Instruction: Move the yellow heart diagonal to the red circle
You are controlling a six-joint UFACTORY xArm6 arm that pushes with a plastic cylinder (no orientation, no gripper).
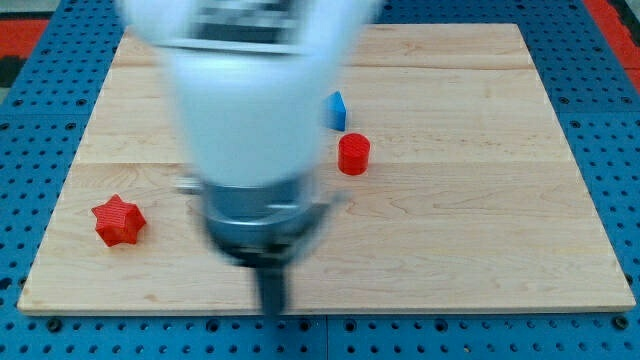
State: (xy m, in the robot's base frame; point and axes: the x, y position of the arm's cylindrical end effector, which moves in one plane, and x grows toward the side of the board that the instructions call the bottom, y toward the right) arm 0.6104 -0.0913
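Observation:
The red circle (353, 154) is a short cylinder a little right of the board's middle. A blue block (336, 110) stands just above it, partly hidden behind my arm; its shape is unclear. A red star (119, 221) lies near the board's left edge, low down. The yellow heart does not show; my arm hides much of the board's middle. My tip (272, 308) is a dark rod near the board's bottom edge, below and left of the red circle, well right of the red star, touching no block.
The wooden board (500, 200) lies on a blue perforated table (30, 100). My blurred white arm (245, 100) fills the view's top middle and hides the board behind it.

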